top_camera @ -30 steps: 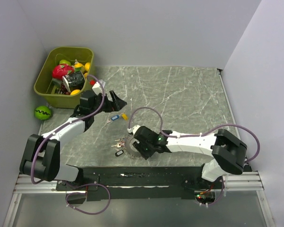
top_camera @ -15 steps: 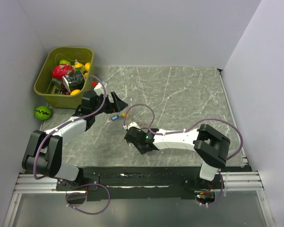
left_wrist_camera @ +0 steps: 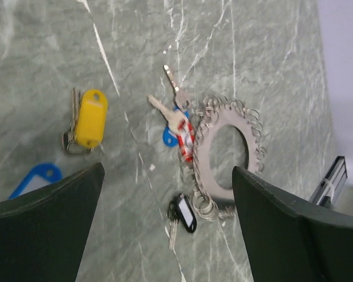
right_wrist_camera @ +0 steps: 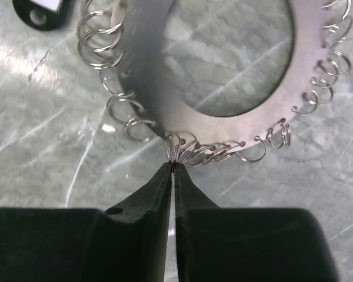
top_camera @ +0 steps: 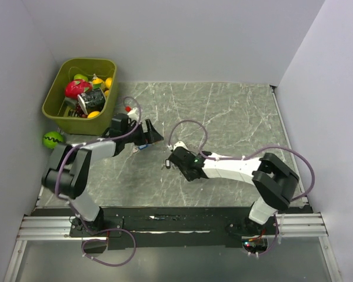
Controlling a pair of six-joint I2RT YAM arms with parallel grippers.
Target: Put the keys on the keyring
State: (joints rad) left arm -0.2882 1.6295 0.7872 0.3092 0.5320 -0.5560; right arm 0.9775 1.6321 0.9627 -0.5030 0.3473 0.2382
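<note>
— How far along are we?

— More than half done, I'd judge. My left gripper (top_camera: 148, 134) hangs with its jaws spread wide, holding nothing. Below it the yellow-tagged key (left_wrist_camera: 89, 117) and the blue-tagged key (left_wrist_camera: 38, 176) lie loose on the table (left_wrist_camera: 253, 47), well apart from the keyring (left_wrist_camera: 201, 161).

— And the ring?

— It's flat on the table. Two silver keys (left_wrist_camera: 175, 120) and a dark fob (left_wrist_camera: 184, 212) touch its left edge; I cannot tell whether they're attached. My right gripper (right_wrist_camera: 173, 167) has its jaws pinched nearly together on a small wire loop at the rim. The two loose keys remain to be threaded.
</note>
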